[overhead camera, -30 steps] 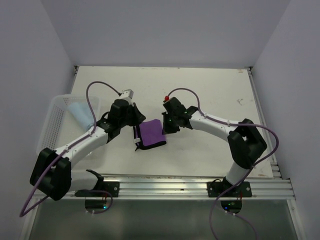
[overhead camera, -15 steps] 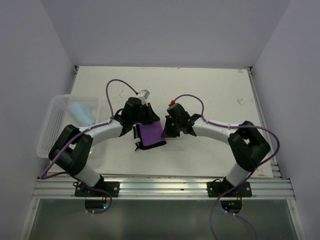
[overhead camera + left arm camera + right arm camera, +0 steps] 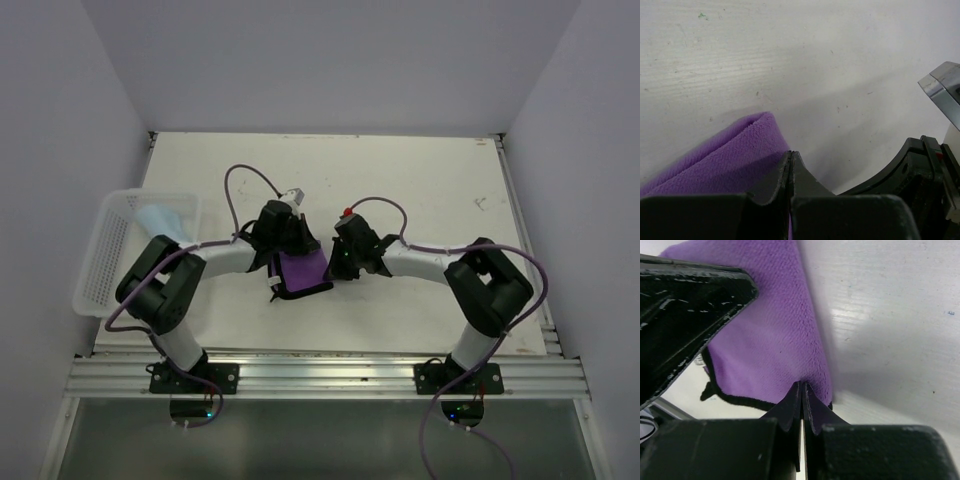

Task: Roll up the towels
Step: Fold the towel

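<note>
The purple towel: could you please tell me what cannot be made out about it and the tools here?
- Top view: both wrists cover the purple towel's far edge and the tools' tips.
- Left wrist: the shut left tool hides whether cloth is pinched.
- Right wrist: likewise the shut right tool; the blurred left tool covers the towel's upper left.

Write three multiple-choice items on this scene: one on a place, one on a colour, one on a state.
1. The light blue towel lies:
A) at the table's centre
B) in the white basket
C) under the right arm

2. The towel between the arms shows which colour upward?
A) green
B) white
C) purple

3. The left gripper and right gripper are:
A) both shut
B) both wide open
C) one open, one shut

Key: B, the blue cloth sits inside the basket at the left; C, purple cloth shows in every view; A, each pair of fingers meets with no gap.
</note>
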`<move>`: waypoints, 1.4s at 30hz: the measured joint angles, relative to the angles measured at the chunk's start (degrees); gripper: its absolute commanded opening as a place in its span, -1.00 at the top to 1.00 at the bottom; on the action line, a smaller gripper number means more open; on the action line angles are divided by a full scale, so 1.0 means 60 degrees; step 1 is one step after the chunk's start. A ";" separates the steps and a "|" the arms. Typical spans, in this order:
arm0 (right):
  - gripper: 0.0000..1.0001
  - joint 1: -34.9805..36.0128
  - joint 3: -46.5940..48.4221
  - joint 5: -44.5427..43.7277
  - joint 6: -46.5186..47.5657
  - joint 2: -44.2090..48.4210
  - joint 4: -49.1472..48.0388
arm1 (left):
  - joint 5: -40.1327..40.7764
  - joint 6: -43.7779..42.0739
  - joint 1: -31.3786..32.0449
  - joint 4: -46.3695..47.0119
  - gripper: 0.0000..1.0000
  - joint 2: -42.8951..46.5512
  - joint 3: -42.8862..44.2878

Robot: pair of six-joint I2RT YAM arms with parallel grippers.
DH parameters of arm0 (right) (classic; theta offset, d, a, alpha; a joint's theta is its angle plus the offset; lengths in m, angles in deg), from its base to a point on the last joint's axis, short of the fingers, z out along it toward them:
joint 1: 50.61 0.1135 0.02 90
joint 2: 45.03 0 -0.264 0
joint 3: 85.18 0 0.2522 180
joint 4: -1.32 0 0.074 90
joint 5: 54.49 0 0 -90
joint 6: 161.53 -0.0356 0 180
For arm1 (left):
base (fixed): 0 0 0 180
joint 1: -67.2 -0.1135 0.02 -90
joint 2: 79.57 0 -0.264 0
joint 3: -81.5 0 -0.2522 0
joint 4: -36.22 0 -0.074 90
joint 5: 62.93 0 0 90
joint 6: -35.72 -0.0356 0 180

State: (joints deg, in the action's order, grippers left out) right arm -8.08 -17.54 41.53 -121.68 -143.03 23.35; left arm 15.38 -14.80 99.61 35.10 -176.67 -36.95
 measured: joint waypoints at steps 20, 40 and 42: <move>1.00 -0.0047 -0.0044 0.0171 0.0189 -0.0419 -0.0299 | 0.0674 0.0018 0.0066 0.0521 1.00 -0.1213 0.0240; 0.36 -0.0153 0.0466 -0.0412 0.1421 0.1308 0.1504 | 0.1158 -0.0018 0.0062 0.0550 1.00 -0.0688 -0.0076; 0.33 -0.0153 0.0466 -0.0408 0.1410 0.1231 0.1501 | 0.1177 -0.0033 0.0062 0.0484 1.00 -0.0608 -0.0076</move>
State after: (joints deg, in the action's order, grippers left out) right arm -9.00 -14.74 39.08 -113.23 -135.64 32.35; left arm 22.44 -14.99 99.98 38.01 -180.32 -37.41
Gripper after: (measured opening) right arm 0.319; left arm 0.005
